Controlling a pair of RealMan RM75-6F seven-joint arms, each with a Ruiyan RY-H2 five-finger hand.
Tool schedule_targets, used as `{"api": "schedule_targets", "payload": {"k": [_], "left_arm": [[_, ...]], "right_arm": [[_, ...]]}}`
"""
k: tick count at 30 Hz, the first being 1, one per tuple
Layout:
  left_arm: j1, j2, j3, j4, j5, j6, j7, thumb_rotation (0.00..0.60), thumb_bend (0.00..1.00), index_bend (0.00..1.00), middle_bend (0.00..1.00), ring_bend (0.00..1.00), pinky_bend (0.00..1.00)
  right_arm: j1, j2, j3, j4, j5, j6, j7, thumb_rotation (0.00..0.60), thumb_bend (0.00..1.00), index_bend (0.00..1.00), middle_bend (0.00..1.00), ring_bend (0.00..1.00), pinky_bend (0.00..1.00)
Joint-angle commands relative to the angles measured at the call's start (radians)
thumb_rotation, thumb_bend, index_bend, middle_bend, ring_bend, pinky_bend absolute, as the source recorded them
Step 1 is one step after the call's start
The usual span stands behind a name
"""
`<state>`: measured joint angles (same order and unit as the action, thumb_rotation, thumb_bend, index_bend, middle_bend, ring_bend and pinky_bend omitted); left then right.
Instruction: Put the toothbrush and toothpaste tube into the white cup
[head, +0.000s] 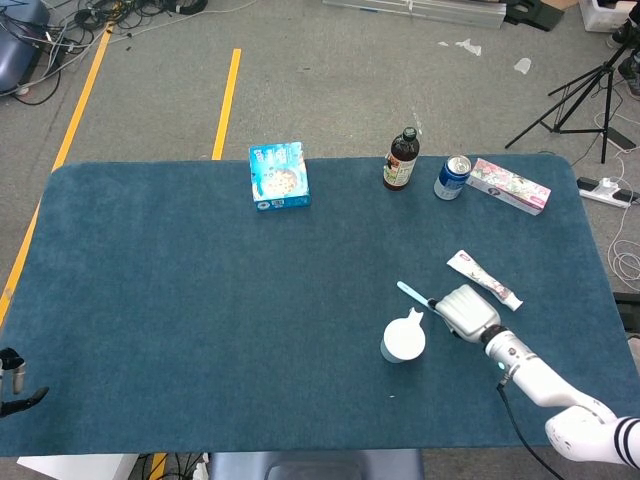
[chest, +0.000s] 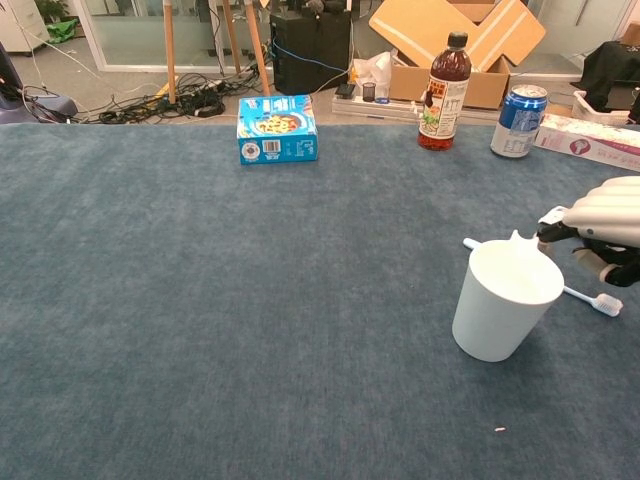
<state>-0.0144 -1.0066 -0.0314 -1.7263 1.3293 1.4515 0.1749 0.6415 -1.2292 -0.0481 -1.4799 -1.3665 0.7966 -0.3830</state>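
Blue toothbrush (head: 412, 294) lies under the right hand (head: 466, 312), fingers apart, holding nothing.

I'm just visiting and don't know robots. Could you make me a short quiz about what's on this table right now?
1. True or false: the toothbrush already stands inside the white cup.
2. Which thing stands between the brown bottle and the long flat box? A) a blue can B) a mug C) a blue carton
3. Fill in: the right robot hand hovers over the toothbrush, and the ______ tube lies on the cloth behind it.

Key
1. False: it lies on the table beside the cup.
2. A, the blue can.
3. Toothpaste.
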Motion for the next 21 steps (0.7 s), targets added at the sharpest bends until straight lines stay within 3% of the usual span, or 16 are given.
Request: {"api": "schedule_targets", "payload": {"k": [1,21], "left_arm": [[0.0,0.0,0.0,0.0,0.001,0.001,-0.001,0.6,0.0,0.82,0.54,0.43,0.39],[0.001,0.0,0.0,-0.001,0.001,0.002,-0.001,0.6,0.0,0.82,0.54,0.43,0.39]], "right_arm": [[0.002,-0.01,0.0,0.011,0.001,-0.007,0.005,0.6,0.7,0.35,1.0,1.0,1.0],[0.01,-0.062,-0.001,0.095,0.026,-0.05,0.021,0.6,0.7,0.35,1.0,1.0,1.0]]}}
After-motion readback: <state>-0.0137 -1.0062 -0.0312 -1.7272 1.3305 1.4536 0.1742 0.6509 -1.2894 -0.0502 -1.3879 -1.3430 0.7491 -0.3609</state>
